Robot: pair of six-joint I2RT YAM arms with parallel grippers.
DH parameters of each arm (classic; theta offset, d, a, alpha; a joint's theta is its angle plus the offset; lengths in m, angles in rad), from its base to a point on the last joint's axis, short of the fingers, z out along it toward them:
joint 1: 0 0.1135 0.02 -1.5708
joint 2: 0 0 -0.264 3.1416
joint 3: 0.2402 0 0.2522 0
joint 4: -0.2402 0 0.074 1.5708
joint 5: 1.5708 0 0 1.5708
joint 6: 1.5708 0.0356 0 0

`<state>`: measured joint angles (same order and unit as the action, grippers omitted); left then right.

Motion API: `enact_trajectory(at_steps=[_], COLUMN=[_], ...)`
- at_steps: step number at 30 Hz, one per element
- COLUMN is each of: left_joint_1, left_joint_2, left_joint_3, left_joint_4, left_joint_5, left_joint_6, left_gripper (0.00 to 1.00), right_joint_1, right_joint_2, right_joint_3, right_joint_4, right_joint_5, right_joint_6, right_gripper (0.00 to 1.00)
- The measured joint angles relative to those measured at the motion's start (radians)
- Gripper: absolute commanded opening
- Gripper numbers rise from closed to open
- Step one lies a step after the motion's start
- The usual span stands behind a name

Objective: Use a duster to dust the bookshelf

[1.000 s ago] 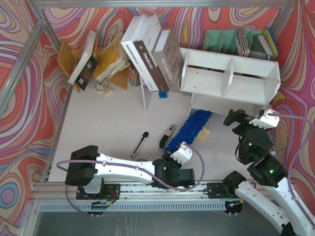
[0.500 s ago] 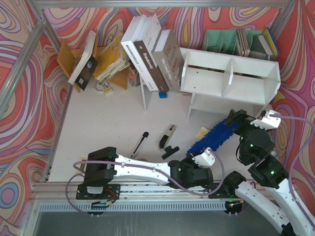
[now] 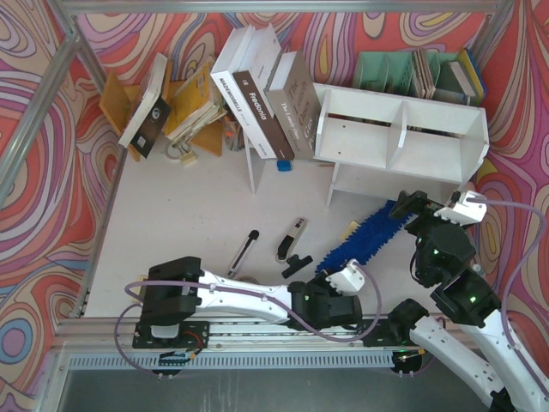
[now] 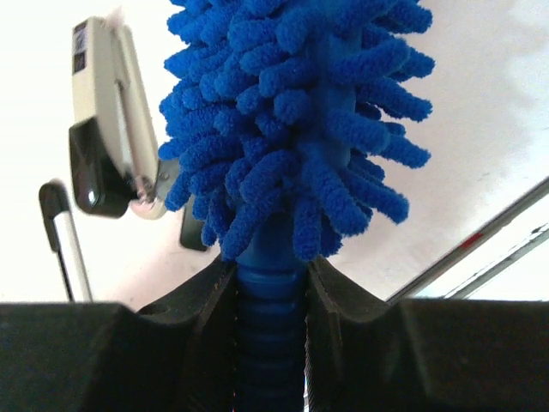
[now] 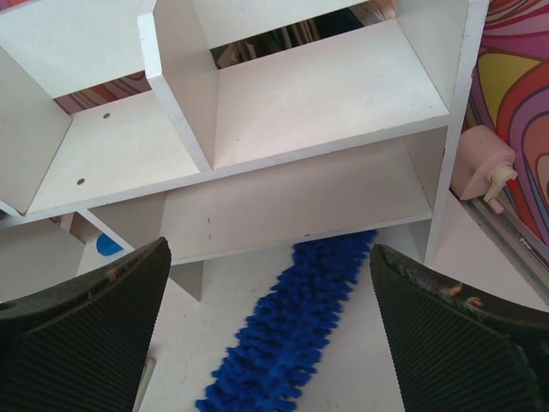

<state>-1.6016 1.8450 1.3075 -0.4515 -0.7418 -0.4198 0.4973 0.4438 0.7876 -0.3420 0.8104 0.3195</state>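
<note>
Swung rightward, the fluffy blue microfibre duster (image 3: 364, 236) — clamped in my left jaws — points at the white two-tier bookshelf (image 3: 433, 154); right jaws gape empty.

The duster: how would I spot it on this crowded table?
Find the wide white bookshelf at the far right of the table. From its lower tier a long strip slants toward the left end effector, which clamps its handle. That duster is the only bright blue, shaggy thing, unlike the small black-and-silver tool beside it.
</note>
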Motion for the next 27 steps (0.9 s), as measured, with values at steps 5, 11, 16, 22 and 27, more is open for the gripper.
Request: enact_trajectory(at_steps=[5, 11, 16, 22, 27], left_joint_1=[0.004, 0.010, 0.011, 0.012, 0.012], left_joint_2=[-0.079, -0.139, -0.113, -0.029, 0.041], left_joint_3=[-0.095, -0.138, -0.101, 0.016, 0.107], left_joint_4=[-0.046, -0.080, -0.083, -0.046, -0.015], left_joint_5=[-0.049, -0.077, -0.073, -0.046, -0.016], left_joint_6=[-0.095, -0.156, -0.128, -0.027, 0.056], left_gripper=[0.00, 0.00, 0.00, 0.00, 0.00], right_joint_1=[0.000, 0.000, 0.000, 0.000, 0.000], right_joint_2=[0.006, 0.011, 0.011, 0.011, 0.011], right_joint_3=[0.000, 0.000, 0.000, 0.000, 0.000], right_joint_4=[0.000, 0.000, 0.000, 0.000, 0.000], right_joint_5=[0.000, 0.000, 0.000, 0.000, -0.001], right_joint_6=[0.000, 0.000, 0.000, 0.000, 0.000], right_gripper=[0.86, 0.86, 0.86, 0.87, 0.87])
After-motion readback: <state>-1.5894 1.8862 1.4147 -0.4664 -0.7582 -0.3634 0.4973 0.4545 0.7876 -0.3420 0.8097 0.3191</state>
